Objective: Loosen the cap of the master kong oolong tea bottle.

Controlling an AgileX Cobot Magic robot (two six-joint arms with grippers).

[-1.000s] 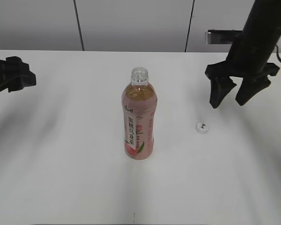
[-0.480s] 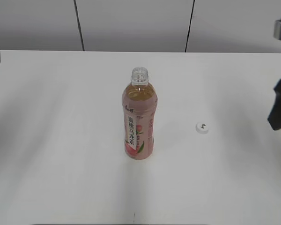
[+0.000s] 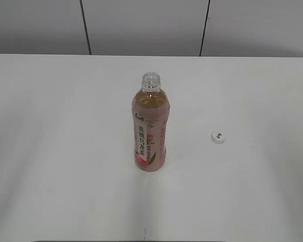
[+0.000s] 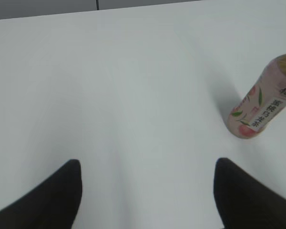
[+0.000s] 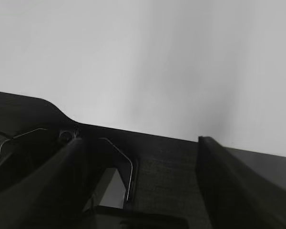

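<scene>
- The exterior view looks down at a slant from the front across the white table (image 3: 65, 151) toward the grey panelled wall (image 3: 141, 25); the master kong oolong tea bottle (image 3: 149, 126) stands mid-frame and the cap (image 3: 218, 137) lies to its right.
- The left wrist view hangs well above the table, facing forward and down between the left gripper (image 4: 148, 191) fingers — it shares only the bottle (image 4: 264, 102), at its right edge, with the exterior view.
- The right wrist view sits above the table, looking down at the white table top and its edge; no shared part can be made out.
</scene>
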